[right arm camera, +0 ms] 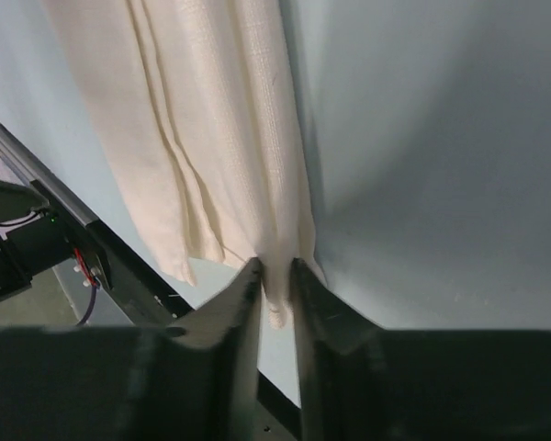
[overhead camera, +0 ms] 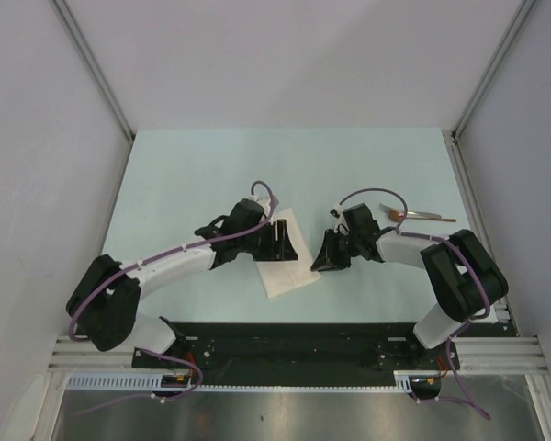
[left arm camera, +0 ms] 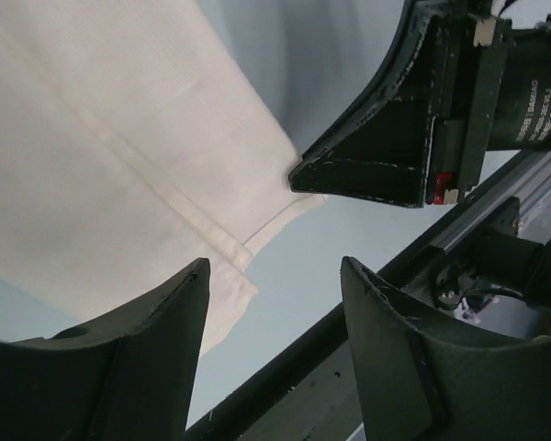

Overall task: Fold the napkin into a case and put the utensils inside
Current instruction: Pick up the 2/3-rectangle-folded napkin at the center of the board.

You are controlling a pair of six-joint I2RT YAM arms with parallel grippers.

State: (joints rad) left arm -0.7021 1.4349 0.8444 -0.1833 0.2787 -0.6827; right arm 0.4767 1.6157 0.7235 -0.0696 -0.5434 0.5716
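The white napkin (overhead camera: 289, 271) lies partly folded in layers on the pale mat, between the two arms. My right gripper (overhead camera: 328, 257) is shut on the napkin's near right corner; the right wrist view shows the cloth (right arm camera: 220, 119) pinched between the jaws of that gripper (right arm camera: 275, 271). My left gripper (overhead camera: 277, 234) hovers open over the napkin's far part; in the left wrist view that gripper (left arm camera: 275, 276) is empty above a hemmed edge of the cloth (left arm camera: 101, 138). The spoon (overhead camera: 424, 217) lies on the mat behind the right arm, with its coppery bowl pointing left.
The black base rail (overhead camera: 294, 344) runs along the mat's near edge, close below the napkin. Grey walls enclose the mat on three sides. The right gripper's finger (left arm camera: 386, 165) shows close in the left wrist view.
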